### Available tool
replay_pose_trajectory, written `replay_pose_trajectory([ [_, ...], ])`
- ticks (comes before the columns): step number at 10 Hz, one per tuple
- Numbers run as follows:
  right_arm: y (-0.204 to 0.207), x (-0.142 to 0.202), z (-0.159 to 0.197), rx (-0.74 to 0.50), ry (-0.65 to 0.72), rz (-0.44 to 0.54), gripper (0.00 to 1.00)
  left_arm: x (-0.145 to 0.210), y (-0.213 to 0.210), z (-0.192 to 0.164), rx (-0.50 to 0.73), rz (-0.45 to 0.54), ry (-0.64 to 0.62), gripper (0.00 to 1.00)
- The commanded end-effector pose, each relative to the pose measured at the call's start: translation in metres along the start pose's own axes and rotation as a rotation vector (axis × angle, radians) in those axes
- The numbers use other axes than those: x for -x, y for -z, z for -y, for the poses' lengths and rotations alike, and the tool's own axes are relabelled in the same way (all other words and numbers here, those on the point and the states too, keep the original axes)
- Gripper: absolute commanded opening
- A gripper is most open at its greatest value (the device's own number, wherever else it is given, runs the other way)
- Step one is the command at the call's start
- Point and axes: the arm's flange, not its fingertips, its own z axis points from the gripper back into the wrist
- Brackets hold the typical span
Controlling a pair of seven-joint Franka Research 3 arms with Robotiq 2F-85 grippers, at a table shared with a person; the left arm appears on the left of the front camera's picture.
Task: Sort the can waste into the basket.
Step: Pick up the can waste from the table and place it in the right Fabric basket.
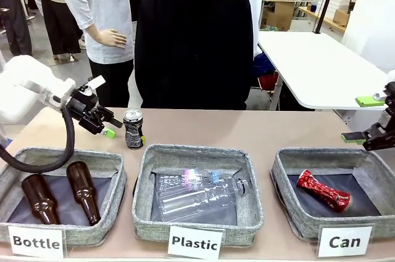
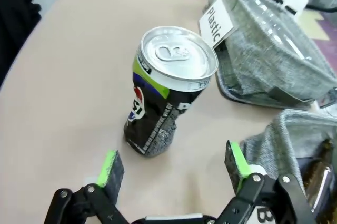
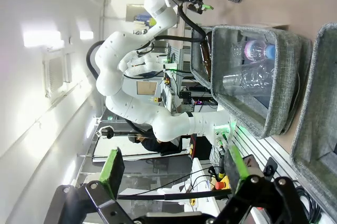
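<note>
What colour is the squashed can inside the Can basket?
Red with white print; the can shows best in the front view.

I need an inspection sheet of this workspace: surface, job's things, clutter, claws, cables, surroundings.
Surface: tan table, bare between the baskets.
Job's things: red can lies in the Can basket; dark can stands dented on the table behind the Plastic basket.
Clutter: two brown bottles in the Bottle basket; clear plastic bottle in the Plastic basket.
Claws: left claw open, facing the dark can, not touching; right claw open above the Can basket's far right corner.
Cables: black hose loops from the left arm.
Surroundings: person in black at the far side; white table behind.
</note>
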Motion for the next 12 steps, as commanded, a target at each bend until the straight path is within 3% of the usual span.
replay_pose_trajectory([
  [1,-0.002,0.001,-0.001,-0.001,-0.029,-0.008,1.0,-0.002,0.006,-0.012,0.001,0.046,0.02,1.0],
  [8,-0.002,0.001,-0.001,-0.001,-0.029,-0.008,1.0,-0.006,0.035,-0.012,-0.064,0.093,0.1,1.0],
  [12,-0.002,0.001,-0.001,-0.001,-0.029,-0.008,1.0,-0.009,0.051,-0.012,-0.03,0.111,0.097,1.0],
])
